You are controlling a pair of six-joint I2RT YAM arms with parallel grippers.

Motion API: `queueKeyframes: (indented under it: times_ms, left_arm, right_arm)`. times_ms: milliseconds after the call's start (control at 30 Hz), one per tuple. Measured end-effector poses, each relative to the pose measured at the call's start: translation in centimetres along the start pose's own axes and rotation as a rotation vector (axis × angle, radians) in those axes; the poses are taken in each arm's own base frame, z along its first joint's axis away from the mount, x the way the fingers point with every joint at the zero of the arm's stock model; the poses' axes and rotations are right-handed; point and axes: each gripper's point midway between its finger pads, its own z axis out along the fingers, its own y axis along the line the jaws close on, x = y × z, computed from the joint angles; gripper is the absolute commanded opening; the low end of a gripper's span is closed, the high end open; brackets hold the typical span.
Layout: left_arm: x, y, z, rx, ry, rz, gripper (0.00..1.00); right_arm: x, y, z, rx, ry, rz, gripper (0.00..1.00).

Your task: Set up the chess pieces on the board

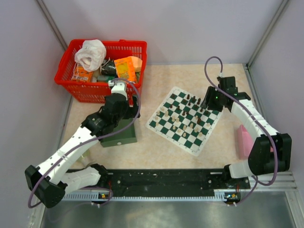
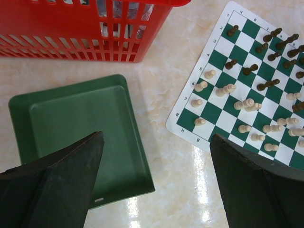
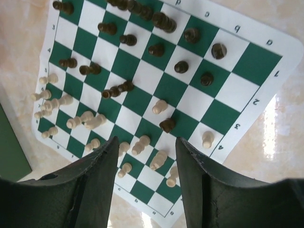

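Pale lilac walls (image 1: 190,28) on three sides, metal posts (image 1: 52,23) in the back corners, cream marbled tabletop (image 1: 156,152) glossy with streaks of glare (image 2: 202,175), grey metal ledge (image 1: 166,213) along the near edge

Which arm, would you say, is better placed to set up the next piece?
Right: the right arm holds its open jaws over the board, pieces directly below. The left arm is over the tray instead.

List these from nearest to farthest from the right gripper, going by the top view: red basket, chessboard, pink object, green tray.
1. The board, directly under the right gripper, which hangs over its right corner.
2. The pink object, at the table's right side beside the right arm.
3. The green tray and the red basket, both on the left; too close to call.
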Motion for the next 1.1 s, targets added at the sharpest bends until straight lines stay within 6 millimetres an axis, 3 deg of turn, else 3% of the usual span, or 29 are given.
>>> queueKeyframes:
  times_ms: [200, 300, 500, 667, 900, 1100]
  left_arm:
    - [-0.6, 0.5, 0.0, -0.031, -0.026, -0.004, 0.99]
    - [-1.0, 0.7, 0.1, -0.044, -0.043, -0.009, 0.99]
    - [-1.5, 0.6, 0.7, -0.068, -0.047, -0.008, 0.99]
    - [-1.6, 0.8, 0.8, -0.079, -0.050, -0.007, 0.99]
    - [-1.7, 1.3, 0.8, -0.097, -0.054, -0.004, 0.99]
    - [-1.7, 1.5, 0.8, -0.105, -0.055, -0.005, 0.99]
  right_arm:
    - [2.5, 0.7, 0.4, -0.038, 0.076, -0.009, 0.54]
    - [3.1, 2.6, 1.4, -0.059, 0.115, -0.054, 0.51]
    - [1.7, 7.4, 5.7, -0.085, 0.153, -0.149, 0.48]
    - [0.0, 10.1, 8.8, -0.077, 0.136, -0.212, 0.47]
    - [-0.5, 10.8, 11.8, -0.028, 0.161, -0.260, 0.45]
    - [1.3, 10.8, 12.8, 0.004, 0.214, -0.311, 0.45]
